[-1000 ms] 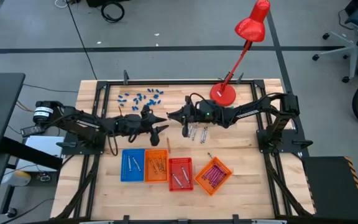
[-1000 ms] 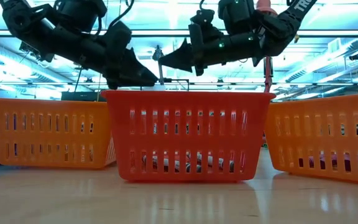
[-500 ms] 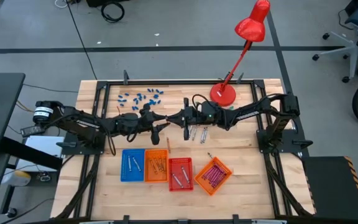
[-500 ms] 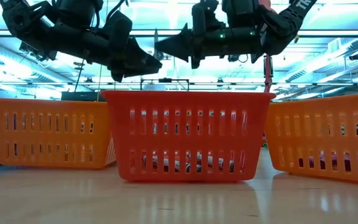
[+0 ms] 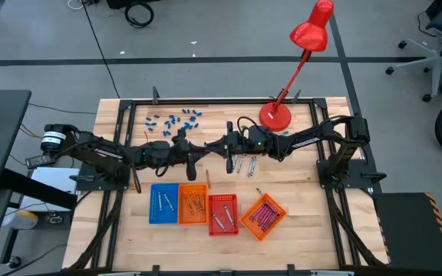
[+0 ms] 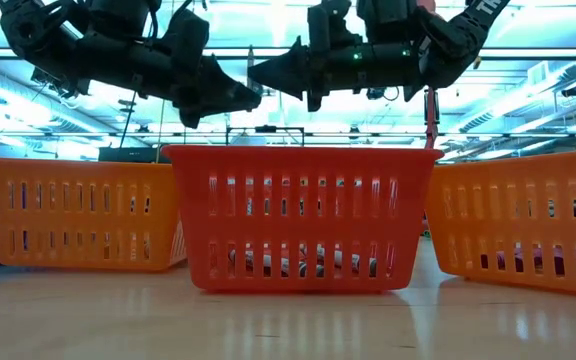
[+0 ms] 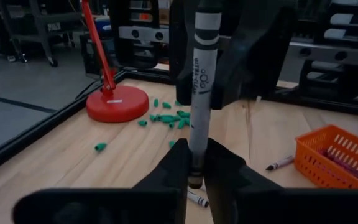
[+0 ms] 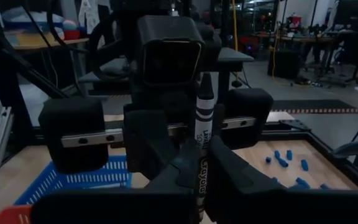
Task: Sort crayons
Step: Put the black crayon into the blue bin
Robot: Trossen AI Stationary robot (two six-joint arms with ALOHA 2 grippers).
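A grey crayon (image 7: 199,93) hangs in mid-air between the two arms above the table's middle, seemingly being passed across for sorting. The right gripper (image 8: 197,163) is clenched on one end; the left gripper (image 7: 194,167) has its fingers pressed against the other. Both arms reach level toward each other, tips meeting.

Wooden table (image 5: 298,245) under me, black frame rail (image 5: 221,100) along its far edge. Red desk lamp (image 5: 298,54) my landmark, base on table by that rail. Grey floor (image 5: 206,31) beyond lamp, black cable coil (image 5: 138,12) on it. Office chair (image 5: 436,31) past lamp, off table's right side. Long ceiling lights (image 6: 528,50) glow across room behind lamp pole.
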